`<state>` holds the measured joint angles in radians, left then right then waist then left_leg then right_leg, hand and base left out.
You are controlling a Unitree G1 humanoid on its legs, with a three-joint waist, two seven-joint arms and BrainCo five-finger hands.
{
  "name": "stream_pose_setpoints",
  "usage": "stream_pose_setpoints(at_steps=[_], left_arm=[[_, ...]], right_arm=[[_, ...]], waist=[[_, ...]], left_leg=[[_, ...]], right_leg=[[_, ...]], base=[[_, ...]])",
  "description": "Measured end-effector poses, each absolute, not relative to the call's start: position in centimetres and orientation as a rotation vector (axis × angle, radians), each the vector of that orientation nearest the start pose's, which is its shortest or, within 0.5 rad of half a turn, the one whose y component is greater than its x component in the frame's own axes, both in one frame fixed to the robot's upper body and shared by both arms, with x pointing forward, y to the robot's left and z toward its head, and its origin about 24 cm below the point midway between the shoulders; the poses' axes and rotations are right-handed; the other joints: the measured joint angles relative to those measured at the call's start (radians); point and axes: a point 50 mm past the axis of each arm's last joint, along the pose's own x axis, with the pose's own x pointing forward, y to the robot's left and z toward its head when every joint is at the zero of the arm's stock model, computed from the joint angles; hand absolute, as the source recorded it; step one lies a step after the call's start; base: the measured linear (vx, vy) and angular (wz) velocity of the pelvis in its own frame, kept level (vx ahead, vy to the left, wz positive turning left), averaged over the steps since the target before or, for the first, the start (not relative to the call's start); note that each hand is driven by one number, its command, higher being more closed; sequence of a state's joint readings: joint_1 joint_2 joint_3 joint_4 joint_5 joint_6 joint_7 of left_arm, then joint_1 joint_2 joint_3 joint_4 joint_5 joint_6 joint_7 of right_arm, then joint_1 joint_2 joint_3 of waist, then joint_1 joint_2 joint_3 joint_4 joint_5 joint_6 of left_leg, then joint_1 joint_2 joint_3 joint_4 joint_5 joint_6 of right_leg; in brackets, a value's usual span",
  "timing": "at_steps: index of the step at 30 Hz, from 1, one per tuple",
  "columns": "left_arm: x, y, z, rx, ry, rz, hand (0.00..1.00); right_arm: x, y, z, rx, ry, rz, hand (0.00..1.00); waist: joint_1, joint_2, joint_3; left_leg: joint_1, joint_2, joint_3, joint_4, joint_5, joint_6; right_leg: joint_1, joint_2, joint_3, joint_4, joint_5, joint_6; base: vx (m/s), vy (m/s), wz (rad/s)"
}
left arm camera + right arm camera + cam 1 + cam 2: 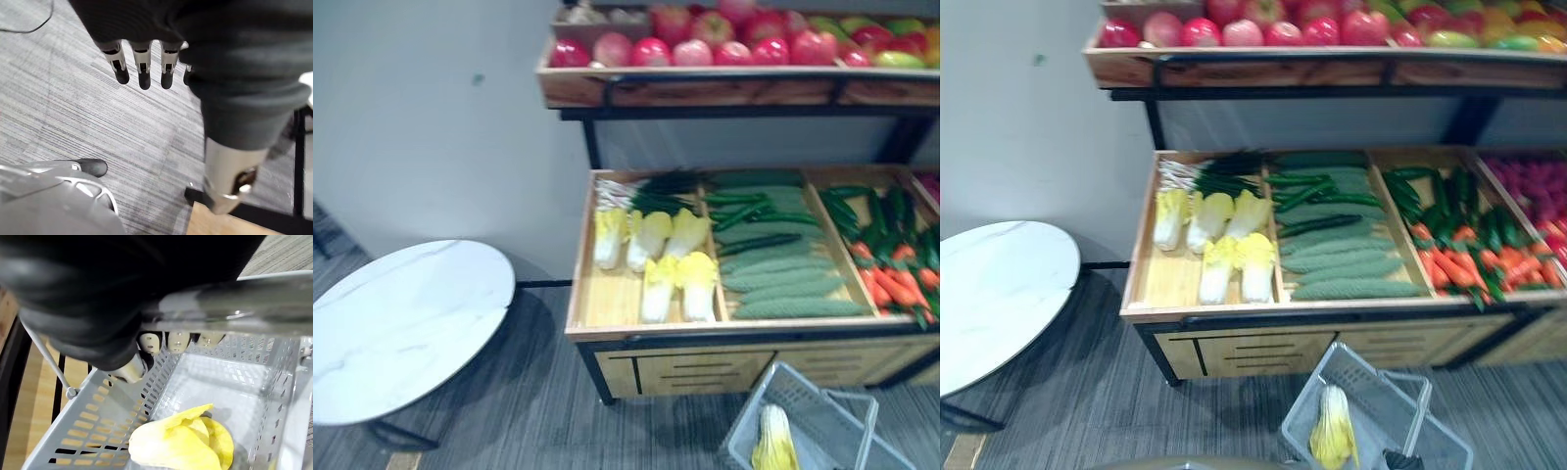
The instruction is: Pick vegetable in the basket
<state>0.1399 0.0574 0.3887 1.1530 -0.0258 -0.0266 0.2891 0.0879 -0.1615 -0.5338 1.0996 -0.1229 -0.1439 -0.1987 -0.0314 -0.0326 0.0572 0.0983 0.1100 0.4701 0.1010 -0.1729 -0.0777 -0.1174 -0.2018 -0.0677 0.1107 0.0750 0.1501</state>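
Right wrist view: right hand [178, 340] curled round handle [254, 303] of basket [98, 416], cabbage [181, 443] inside; left hand [143, 63] spread over floor [73, 112].

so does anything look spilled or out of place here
Nothing stands out: the cabbages and cucumbers lie tidy in their bins, and one cabbage sits inside the grey basket.

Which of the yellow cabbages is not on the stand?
The cabbage lying in the grey basket; the others lie in the wooden stand's left compartment.
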Motion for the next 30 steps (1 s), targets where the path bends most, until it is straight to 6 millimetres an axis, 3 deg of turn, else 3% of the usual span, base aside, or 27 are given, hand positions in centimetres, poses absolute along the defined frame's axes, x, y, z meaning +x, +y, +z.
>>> stream_pose_setpoints(at_steps=[1, 2, 3, 4, 5, 6, 8, 10, 11, 15, 17, 18, 21, 22, 24, 25, 27, 30], left_arm=[[4.0, 23.1, -16.6, 0.018, 1.244, 0.661, 0.0], [4.3, 23.0, -16.7, 0.015, 1.238, 0.649, 0.0], [4.5, 22.7, -16.7, 0.012, 1.233, 0.639, 0.0], [5.1, 22.7, -16.6, 0.018, 1.22, 0.625, 0.0], [6.2, 22.6, -16.5, 0.027, 1.186, 0.601, 0.0], [6.7, 22.4, -16.4, 0.03, 1.177, 0.589, 0.0], [6.0, 22.4, -16.5, 0.028, 1.195, 0.593, 0.0], [6.2, 22.7, -16.5, 0.03, 1.19, 0.597, 0.0], [6.5, 22.8, -16.4, 0.029, 1.183, 0.596, 0.0], [7.0, 21.6, -16.6, -0.011, 1.179, 0.58, 0.0], [7.8, 21.3, -16.5, -0.02, 1.16, 0.569, 0.0], [8.0, 21.1, -16.5, -0.026, 1.158, 0.564, 0.0], [9.1, 20.2, -16.4, -0.059, 1.137, 0.545, 0.0], [9.0, 19.9, -16.5, -0.074, 1.138, 0.549, 0.0], [8.9, 20.0, -16.5, -0.086, 1.135, 0.567, 0.0], [9.0, 20.0, -16.4, -0.085, 1.128, 0.569, 0.0], [8.9, 19.9, -16.4, -0.108, 1.124, 0.59, 0.0], [8.7, 19.9, -16.4, -0.114, 1.116, 0.612, 0.0]], right_arm=[[7.3, -27.8, -14.4, -0.089, 1.0, -0.702, 1.0], [7.6, -27.5, -14.4, -0.084, 0.995, -0.696, 1.0], [8.6, -27.1, -14.4, -0.077, 0.975, -0.682, 1.0], [8.9, -27.2, -14.2, -0.079, 0.96, -0.684, 1.0], [9.3, -27.7, -13.9, -0.082, 0.946, -0.708, 1.0], [9.2, -28.1, -13.9, -0.095, 0.955, -0.72, 1.0], [9.8, -28.0, -13.8, -0.115, 0.952, -0.692, 1.0], [10.1, -27.4, -14.0, -0.103, 0.954, -0.678, 1.0], [10.1, -27.3, -14.0, -0.097, 0.957, -0.677, 1.0], [10.4, -26.8, -14.1, -0.1, 0.962, -0.659, 1.0], [9.8, -26.5, -14.4, -0.106, 0.984, -0.652, 1.0], [9.2, -26.4, -14.6, -0.114, 0.997, -0.648, 1.0], [9.0, -25.8, -14.8, -0.141, 1.007, -0.602, 1.0], [9.2, -25.9, -14.7, -0.158, 0.998, -0.586, 1.0], [9.4, -25.8, -14.6, -0.166, 0.987, -0.57, 1.0], [9.6, -25.8, -14.5, -0.172, 0.979, -0.561, 1.0], [9.6, -26.2, -14.5, -0.175, 0.979, -0.564, 1.0], [9.5, -26.1, -14.6, -0.166, 0.986, -0.564, 1.0]], waist=[[-0.025, -0.013, 0.021], [-0.02, 0.018, 0.033], [-0.021, 0.044, 0.053], [-0.026, 0.045, 0.066], [-0.026, 0.056, 0.09], [-0.019, 0.047, 0.103], [-0.012, 0.031, 0.098], [0.004, 0.016, 0.094], [0.007, 0.013, 0.095], [-0.002, 0.054, 0.097], [-0.021, 0.062, 0.095], [-0.024, 0.048, 0.1], [-0.036, 0.049, 0.097], [-0.045, 0.06, 0.098], [-0.038, 0.052, 0.107], [-0.039, 0.052, 0.111], [-0.038, 0.052, 0.112], [-0.029, 0.053, 0.112]], left_leg=[[-0.006, -0.001, 0.04, 0.028, -0.013, 0.016], [-0.008, 0.025, 0.086, 0.022, -0.005, 0.04], [-0.006, 0.057, 0.149, 0.028, -0.002, 0.046], [-0.006, 0.072, 0.175, 0.024, 0.004, 0.049], [0.007, 0.083, 0.222, 0.013, 0.019, 0.051], [0.034, 0.083, 0.285, -0.009, 0.039, 0.044], [0.053, 0.085, 0.393, -0.023, 0.056, 0.036], [0.057, 0.093, 0.478, -0.004, 0.066, 0.025], [0.062, 0.101, 0.52, 0.005, 0.075, 0.021], [0.065, 0.145, 0.659, 0.008, 0.116, -0.013], [0.084, 0.166, 0.676, 0.03, 0.153, -0.017], [0.089, 0.181, 0.679, 0.053, 0.154, -0.016], [0.098, 0.327, 0.699, 0.311, 0.151, -0.016], [0.1, 0.386, 0.677, 0.402, 0.156, -0.008], [0.07, 0.418, 0.547, 0.499, 0.18, 0.028], [0.021, 0.365, 0.351, 0.512, 0.108, 0.015], [-0.035, 0.215, 0.066, 0.439, 0.022, -0.006], [-0.062, 0.113, -0.134, 0.256, -0.012, -0.022]], right_leg=[[-0.013, 0.005, 0.03, -0.022, 0.044, 0.016], [-0.006, 0.032, 0.04, -0.109, 0.142, 0.007], [-0.013, 0.057, -0.015, -0.064, 0.133, -0.063], [-0.034, 0.057, -0.09, 0.047, 0.048, -0.129], [-0.052, 0.025, -0.224, 0.271, -0.093, -0.182], [-0.028, -0.017, -0.328, 0.397, -0.156, -0.194], [0.027, -0.077, -0.419, 0.447, -0.199, -0.183], [0.04, -0.096, -0.443, 0.395, -0.213, -0.154], [0.04, -0.063, -0.466, 0.328, -0.218, -0.143], [0.061, 0.062, -0.443, 0.075, -0.185, -0.115], [0.1, 0.096, -0.418, -0.004, -0.149, -0.129], [0.112, 0.109, -0.406, -0.028, -0.142, -0.131], [0.136, 0.16, -0.323, -0.074, -0.128, -0.15], [0.139, 0.188, -0.277, -0.077, -0.123, -0.163], [0.144, 0.202, -0.203, -0.078, -0.122, -0.182], [0.145, 0.191, -0.153, -0.075, -0.119, -0.185], [0.146, 0.167, -0.066, -0.075, -0.114, -0.18], [0.135, 0.164, 0.034, -0.086, -0.121, -0.168]], base=[[-0.2, 0.024, -1.7], [-0.23, 0.028, -1.33], [-0.19, 0.027, -1.19], [-0.21, 0.032, -1.15], [-0.18, 0.044, -1.23], [-0.16, 0.043, -1.32], [-0.08, -0.013, -1.53], [-0.01, -0.143, -1.63], [0.0, -0.182, -1.55], [-0.03, -0.253, -1.25], [-0.05, -0.206, -0.6], [-0.06, -0.162, -0.63], [-0.09, -0.115, -0.82], [-0.07, -0.101, -1.05], [-0.01, -0.043, -1.17], [0.02, 0.026, -1.32], [0.02, 0.067, -1.24], [-0.01, 0.134, -1.09]])
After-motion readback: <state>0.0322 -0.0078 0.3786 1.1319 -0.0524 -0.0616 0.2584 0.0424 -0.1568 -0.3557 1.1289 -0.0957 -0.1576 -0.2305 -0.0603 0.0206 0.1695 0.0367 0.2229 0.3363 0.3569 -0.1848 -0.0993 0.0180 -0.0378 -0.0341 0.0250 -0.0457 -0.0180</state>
